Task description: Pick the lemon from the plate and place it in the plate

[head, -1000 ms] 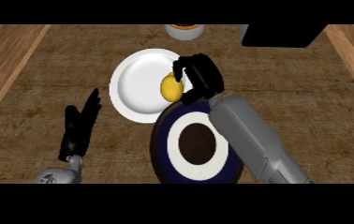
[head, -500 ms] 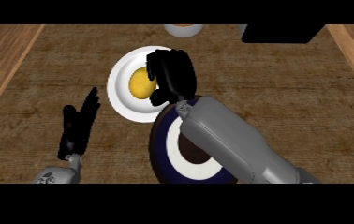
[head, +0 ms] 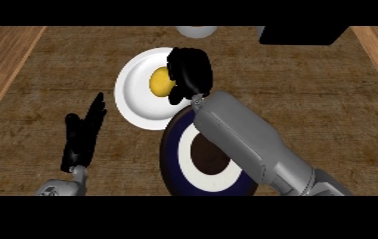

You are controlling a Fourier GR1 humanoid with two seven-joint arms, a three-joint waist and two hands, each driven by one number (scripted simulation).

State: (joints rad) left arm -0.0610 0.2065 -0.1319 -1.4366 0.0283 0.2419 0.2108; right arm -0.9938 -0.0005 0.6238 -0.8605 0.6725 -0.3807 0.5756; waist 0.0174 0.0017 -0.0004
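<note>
Lemon (head: 159, 81) is held just above the white plate (head: 136, 110), right hand (head: 190, 70) fingers curled round its right flank; judged light, rigid, smooth-skinned and liable to roll, so best gripped across its middle; left hand (head: 83, 133) rests open, fingers straight, at the table (head: 295, 83) left

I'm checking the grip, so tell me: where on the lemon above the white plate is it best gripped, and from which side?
Probably take the lemon across its rounded middle, coming from above and its right, where the right hand is. The right hand holds it just above the white plate, and its left side is uncovered.
</note>
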